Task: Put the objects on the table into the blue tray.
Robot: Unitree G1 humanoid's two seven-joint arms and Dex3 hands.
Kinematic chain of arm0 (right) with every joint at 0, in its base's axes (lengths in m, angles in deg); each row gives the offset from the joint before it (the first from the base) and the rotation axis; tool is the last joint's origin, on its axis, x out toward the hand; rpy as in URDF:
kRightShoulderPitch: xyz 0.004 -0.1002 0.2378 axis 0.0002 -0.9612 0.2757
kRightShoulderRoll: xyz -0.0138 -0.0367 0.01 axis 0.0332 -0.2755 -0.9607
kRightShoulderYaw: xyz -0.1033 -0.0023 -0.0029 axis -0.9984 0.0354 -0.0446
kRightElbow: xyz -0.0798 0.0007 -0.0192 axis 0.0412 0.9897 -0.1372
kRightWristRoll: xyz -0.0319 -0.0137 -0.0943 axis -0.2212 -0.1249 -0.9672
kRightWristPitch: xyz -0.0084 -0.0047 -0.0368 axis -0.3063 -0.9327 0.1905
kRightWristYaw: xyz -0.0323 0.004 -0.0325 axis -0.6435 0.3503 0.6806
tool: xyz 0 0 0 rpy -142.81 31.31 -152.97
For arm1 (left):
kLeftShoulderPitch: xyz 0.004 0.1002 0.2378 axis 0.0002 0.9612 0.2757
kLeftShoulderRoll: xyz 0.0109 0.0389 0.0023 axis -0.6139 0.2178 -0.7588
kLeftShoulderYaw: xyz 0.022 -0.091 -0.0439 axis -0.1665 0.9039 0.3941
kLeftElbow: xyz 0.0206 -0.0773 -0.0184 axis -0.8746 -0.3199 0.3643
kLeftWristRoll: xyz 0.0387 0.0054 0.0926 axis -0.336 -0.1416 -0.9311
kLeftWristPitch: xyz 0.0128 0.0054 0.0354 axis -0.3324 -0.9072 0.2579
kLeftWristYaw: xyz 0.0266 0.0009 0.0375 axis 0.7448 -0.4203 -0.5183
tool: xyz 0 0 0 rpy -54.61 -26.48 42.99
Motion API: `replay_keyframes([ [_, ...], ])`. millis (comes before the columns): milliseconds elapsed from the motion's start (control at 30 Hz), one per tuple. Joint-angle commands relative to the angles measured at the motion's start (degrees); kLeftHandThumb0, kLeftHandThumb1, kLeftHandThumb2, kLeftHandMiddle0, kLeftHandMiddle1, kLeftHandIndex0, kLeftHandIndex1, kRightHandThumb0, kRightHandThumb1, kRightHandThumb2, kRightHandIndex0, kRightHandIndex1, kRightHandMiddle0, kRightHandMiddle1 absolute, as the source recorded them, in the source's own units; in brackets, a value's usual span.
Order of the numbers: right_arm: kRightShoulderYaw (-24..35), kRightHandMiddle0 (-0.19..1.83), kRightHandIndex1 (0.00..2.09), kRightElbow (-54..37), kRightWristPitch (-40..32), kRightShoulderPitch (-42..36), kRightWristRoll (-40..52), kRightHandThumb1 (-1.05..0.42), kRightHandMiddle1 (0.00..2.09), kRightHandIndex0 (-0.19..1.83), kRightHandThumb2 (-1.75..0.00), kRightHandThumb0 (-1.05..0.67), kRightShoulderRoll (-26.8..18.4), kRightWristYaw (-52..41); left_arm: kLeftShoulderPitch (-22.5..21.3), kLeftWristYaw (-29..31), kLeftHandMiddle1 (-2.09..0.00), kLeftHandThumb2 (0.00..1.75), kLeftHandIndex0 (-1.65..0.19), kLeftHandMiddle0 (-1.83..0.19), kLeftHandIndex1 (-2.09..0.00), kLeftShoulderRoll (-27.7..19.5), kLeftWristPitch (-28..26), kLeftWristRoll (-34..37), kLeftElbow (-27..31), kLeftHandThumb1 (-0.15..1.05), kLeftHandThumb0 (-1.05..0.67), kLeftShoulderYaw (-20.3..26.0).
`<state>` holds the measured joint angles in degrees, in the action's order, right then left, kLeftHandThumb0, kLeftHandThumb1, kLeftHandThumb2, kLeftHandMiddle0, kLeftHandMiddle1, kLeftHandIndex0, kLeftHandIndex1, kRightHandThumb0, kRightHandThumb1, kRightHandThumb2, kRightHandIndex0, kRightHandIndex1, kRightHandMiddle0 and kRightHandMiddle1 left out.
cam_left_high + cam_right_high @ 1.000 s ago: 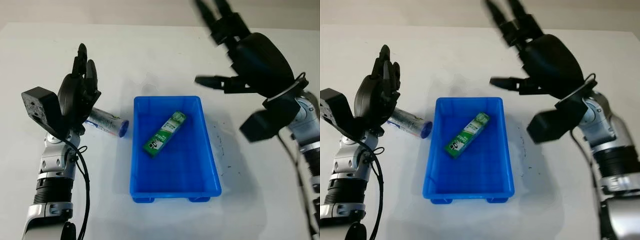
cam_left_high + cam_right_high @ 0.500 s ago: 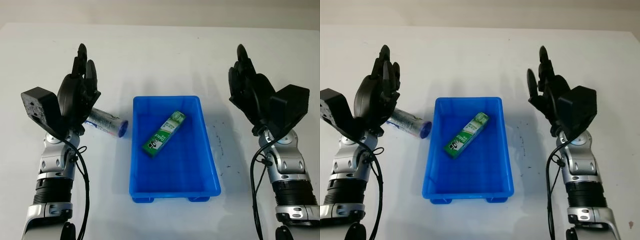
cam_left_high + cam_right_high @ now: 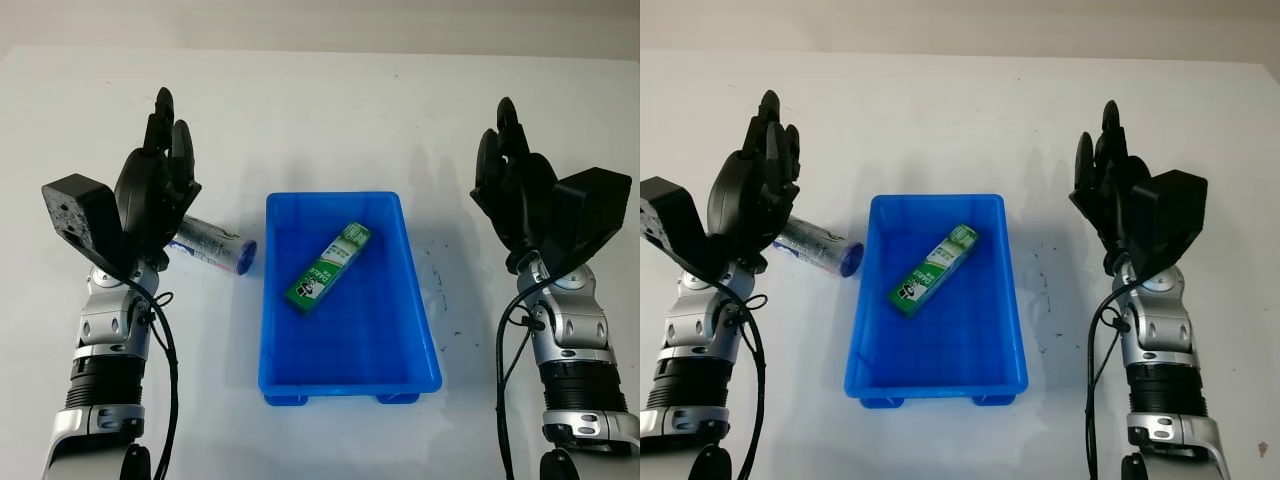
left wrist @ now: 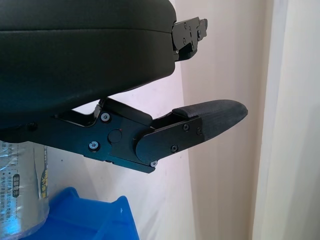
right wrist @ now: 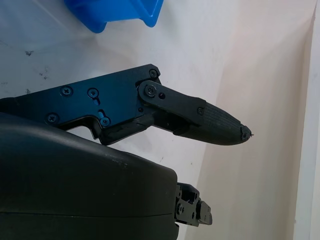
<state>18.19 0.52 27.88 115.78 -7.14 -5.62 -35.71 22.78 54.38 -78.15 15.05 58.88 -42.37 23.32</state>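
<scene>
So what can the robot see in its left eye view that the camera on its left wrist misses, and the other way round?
The left eye view takes in the green box lying inside the blue tray, the open right hand raised beside the tray, and the white table.

The left wrist view gives a close look at one finger of the open left hand, and a wall behind the table.

Both show the silver tube beside a corner of the tray.
</scene>
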Motion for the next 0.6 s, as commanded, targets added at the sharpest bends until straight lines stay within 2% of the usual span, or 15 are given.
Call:
replay_keyframes([
  [0, 0.6, -0.19, 0.0, -0.5, 0.5, 0.6, 0.0, -1.05, 0.0, -0.19, -0.75, -0.75, 0.3, 0.0, 0.1, 0.4, 0.0, 0.67, 0.19, 0.19, 0.0, -1.7, -0.1, 0.3, 2.7, 1.05, -0.75, 0.9],
  [133, 0.8, -0.19, 0.0, -1.3, 0.2, 0.4, 0.3, -1.05, 0.0, -0.19, -0.75, -0.75, 0.4, -0.5, 0.2, 3.1, -0.01, 0.64, 0.19, 0.19, 0.0, -6.3, -0.3, -0.1, 6.1, 1.05, -0.71, 1.4],
  [200, 0.9, -0.19, 0.0, -1.4, 0.2, 0.4, 0.4, -1.05, 0.0, -0.19, -0.75, -0.75, 0.2, -0.9, -0.9, 5.9, -0.03, 0.6, 0.17, 0.16, -0.02, -11.3, 0.0, -1.9, 6.9, 1.05, -0.68, 1.3],
  [333, 0.9, -0.19, 0.0, -1.6, 0.1, 0.3, 0.3, -1.05, 0.0, -0.19, -0.75, -0.74, 0.4, -1.0, -4.1, 11.6, -0.06, 0.43, 0.12, 0.12, -0.05, -19.8, -1.3, -4.4, 6.6, 1.05, -0.66, 0.2],
  [433, 0.9, -0.19, 0.0, -1.9, 0.0, 0.1, 0.1, -1.05, 0.0, -0.19, -0.75, -0.74, 0.4, -0.9, -6.8, 15.9, -0.08, 0.33, 0.05, 0.04, -0.08, -26.7, 0.7, -9.9, 4.7, 1.05, -0.71, -2.6],
  [567, 1.1, -0.19, 0.0, -1.8, -0.2, 0.0, 0.4, -1.05, 0.0, -0.19, -0.75, -0.74, 0.4, -1.2, -8.2, 21.5, -0.07, 0.11, -0.05, -0.04, -0.1, -32.2, -3.8, -12.7, 8.7, 1.03, -0.72, -5.1],
])
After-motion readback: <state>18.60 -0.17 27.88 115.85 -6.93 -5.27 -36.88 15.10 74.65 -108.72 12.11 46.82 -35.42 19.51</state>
